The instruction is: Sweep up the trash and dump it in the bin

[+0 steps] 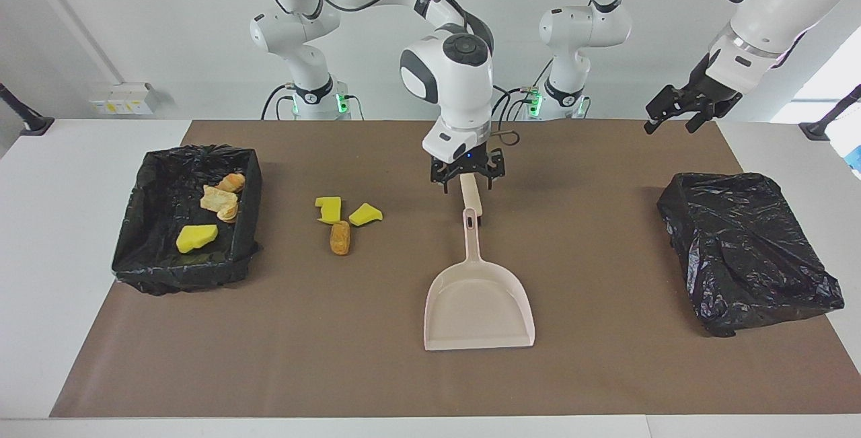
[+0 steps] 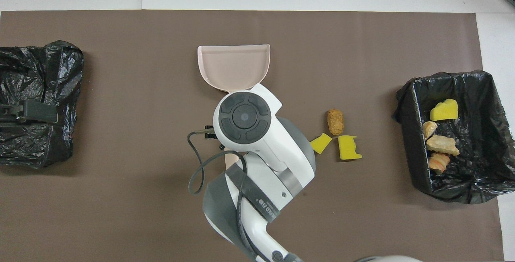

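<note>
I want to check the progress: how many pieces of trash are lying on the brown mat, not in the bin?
3: two yellow foam chunks side by side and one orange-brown lump touching them, between the lined bin and the dustpan. None seems hidden.

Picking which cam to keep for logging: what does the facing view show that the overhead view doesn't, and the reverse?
Facing only: the right end effector open, raised over the handle end of the beige plastic dustpan; the whole handle; the left end effector open, high in the air.

Overhead only: no extra object; the right arm hides the handle, but the floor of the black-lined open bin shows plainly.

Both: dustpan flat on the brown mat, three trash pieces on the mat, four in the bin, the crumpled black plastic bag.
</note>
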Robot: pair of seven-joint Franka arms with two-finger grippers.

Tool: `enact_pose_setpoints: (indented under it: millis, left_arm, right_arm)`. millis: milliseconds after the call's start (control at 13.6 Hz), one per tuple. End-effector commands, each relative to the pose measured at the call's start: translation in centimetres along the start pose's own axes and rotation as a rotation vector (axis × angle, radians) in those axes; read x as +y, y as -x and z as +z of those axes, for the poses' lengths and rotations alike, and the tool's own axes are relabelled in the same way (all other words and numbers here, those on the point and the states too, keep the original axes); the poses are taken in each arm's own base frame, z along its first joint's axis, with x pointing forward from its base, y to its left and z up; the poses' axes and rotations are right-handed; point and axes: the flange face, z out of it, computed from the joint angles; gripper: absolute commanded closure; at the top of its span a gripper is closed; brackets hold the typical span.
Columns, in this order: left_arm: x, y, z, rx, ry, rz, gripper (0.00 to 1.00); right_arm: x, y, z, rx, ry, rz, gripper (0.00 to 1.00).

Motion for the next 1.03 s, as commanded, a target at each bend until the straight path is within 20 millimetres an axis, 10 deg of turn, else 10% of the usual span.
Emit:
enact_pose_setpoints:
  millis: [0,441,955]
  left_arm:
    - [0.8,-2.0,0.8,0.069,-0.01,-0.024,0.0]
    - [6.2,-8.6,4.5,0.151,0.012,-0.029,0.0]
    - [16.3,-11.6,12.4,0.124,-0.021,0.13,0.0]
  right_arm:
    - [0.8,5.5,1.8,-0.049,0.004,-0.003,0.0]
    - [0.6,11.0,5.8,-0.06,0.0,-0.047,0.0]
    - [-0.1,13.8,10.5,-0.094,0.016,-0.015,0.09]
